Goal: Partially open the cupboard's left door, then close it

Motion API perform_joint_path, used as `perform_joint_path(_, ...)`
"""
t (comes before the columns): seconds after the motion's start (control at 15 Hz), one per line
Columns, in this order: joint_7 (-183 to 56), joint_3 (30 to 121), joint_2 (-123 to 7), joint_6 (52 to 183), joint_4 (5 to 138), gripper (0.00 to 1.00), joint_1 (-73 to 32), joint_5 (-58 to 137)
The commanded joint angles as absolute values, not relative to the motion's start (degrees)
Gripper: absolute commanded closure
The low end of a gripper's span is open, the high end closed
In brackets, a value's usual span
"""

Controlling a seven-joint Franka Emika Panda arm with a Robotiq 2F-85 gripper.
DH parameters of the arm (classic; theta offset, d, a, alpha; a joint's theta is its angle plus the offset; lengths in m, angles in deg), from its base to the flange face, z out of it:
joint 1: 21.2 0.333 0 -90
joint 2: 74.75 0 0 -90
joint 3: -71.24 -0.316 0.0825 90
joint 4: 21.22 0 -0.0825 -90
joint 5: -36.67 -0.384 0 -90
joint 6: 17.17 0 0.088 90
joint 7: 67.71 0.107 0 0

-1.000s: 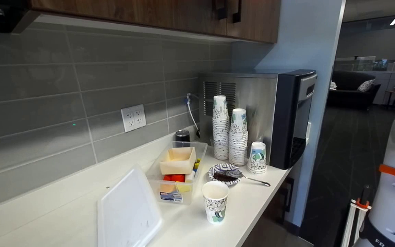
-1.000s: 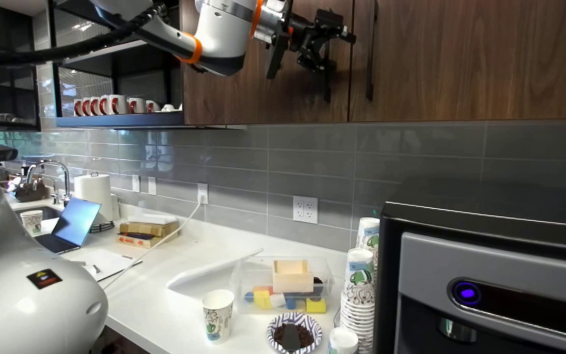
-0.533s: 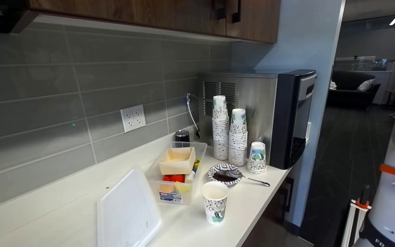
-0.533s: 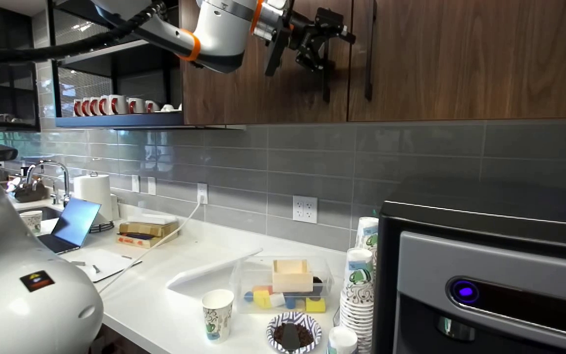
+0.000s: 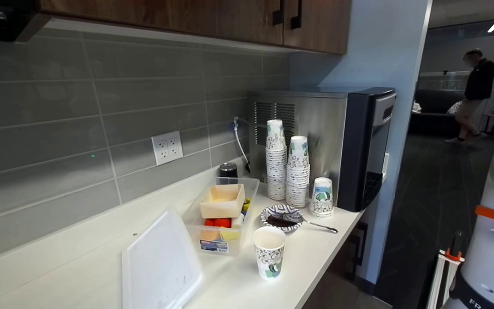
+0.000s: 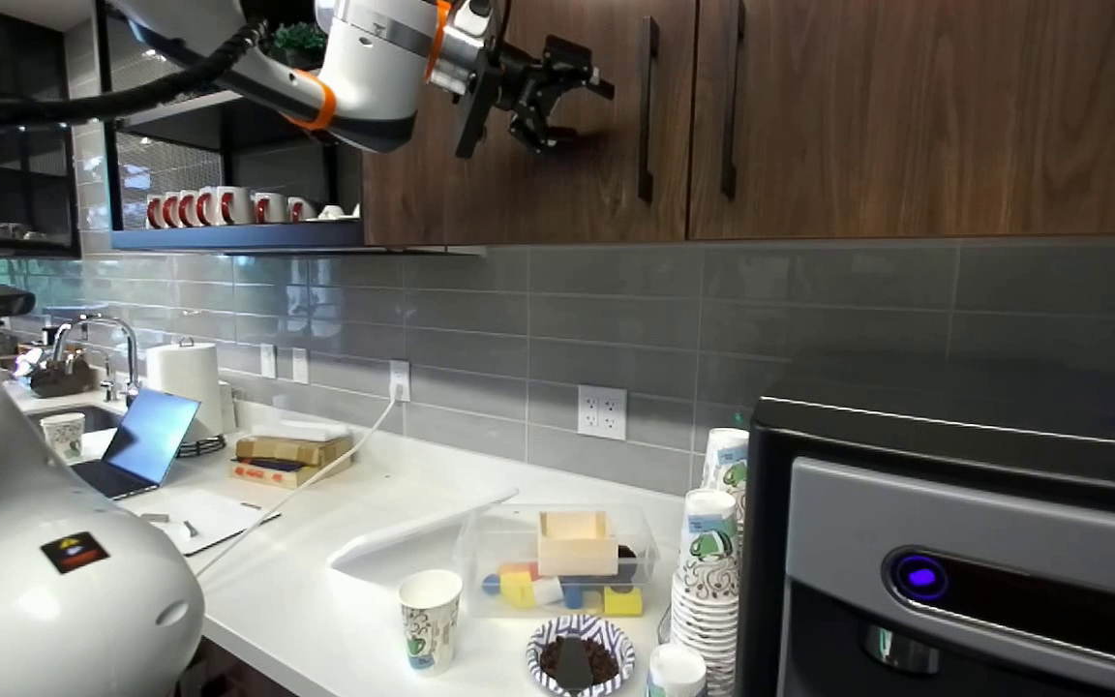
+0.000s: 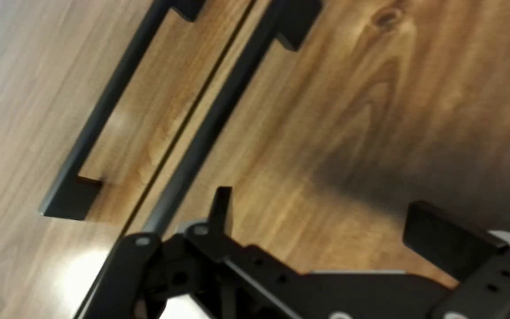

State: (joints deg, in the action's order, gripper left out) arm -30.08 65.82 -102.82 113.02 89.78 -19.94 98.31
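Observation:
The dark brown cupboard (image 6: 906,116) hangs above the counter, and its lower edge shows in an exterior view (image 5: 165,17). Its left door (image 6: 519,194) looks shut, level with the twin door. The left door's black bar handle (image 6: 647,106) stands by its right edge; it also shows in the wrist view (image 7: 219,115). My gripper (image 6: 588,112) is in front of the left door, left of this handle and apart from it. In the wrist view the fingers (image 7: 319,204) are spread wide with only bare door wood between them.
The twin door's handle (image 6: 732,106) is close beside the left one. An open shelf with mugs (image 6: 228,206) adjoins the cupboard's left side. Below are a clear bin (image 6: 480,581), paper cups (image 6: 430,620), a patterned bowl (image 6: 536,658) and a dispenser machine (image 6: 954,416).
My gripper was at the left door's handle and has moved left, off it. The door has stayed shut. A person has walked into the background.

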Motion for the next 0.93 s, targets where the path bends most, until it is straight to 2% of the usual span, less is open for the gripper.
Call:
perform_joint_path(0.0,-29.2,61.0,-104.3,107.8,90.6,0.00,-19.6,96.1)
perform_joint_path(0.47,-25.6,56.4,-108.7,94.7,92.7,0.00,-18.8,97.0)
perform_joint_path(0.87,-24.7,55.9,-110.6,88.8,94.4,0.00,-17.7,97.4)
